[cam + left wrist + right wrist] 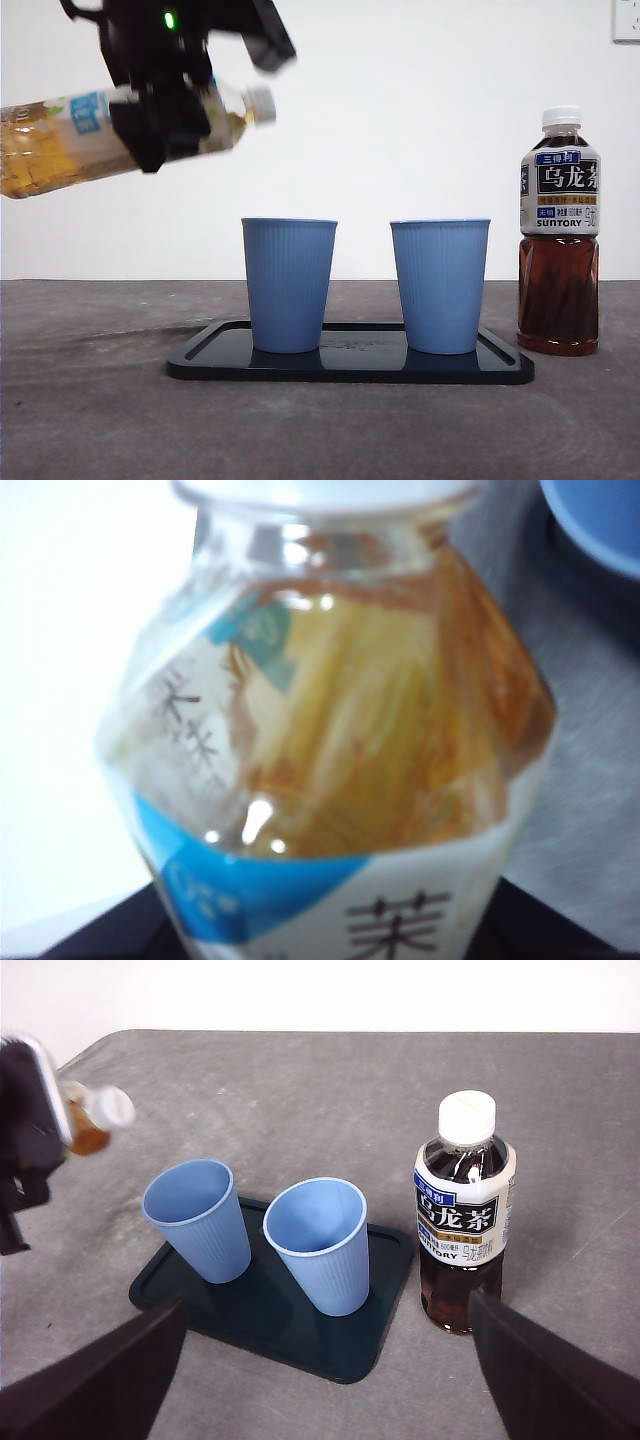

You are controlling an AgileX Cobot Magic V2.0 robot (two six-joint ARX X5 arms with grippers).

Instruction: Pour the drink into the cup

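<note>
Lab bench — bare white wall (420, 120) (grey tabletop (100, 420)).

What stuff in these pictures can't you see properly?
- Left gripper: the front view shows a dark blur on the tea bottle.
- Tea bottle's base: cut off by the front view's side edge.
- Cup: left wrist view shows only a rim corner, cut by the edge.
- Oolong bottle small print: too tiny.

You see two blue cups (200, 1217) (320, 1243) upright on a dark tray (385, 1305); a capped Suntory oolong tea bottle (462, 1215) stands just beside it on the tabletop (300, 1090).
</note>
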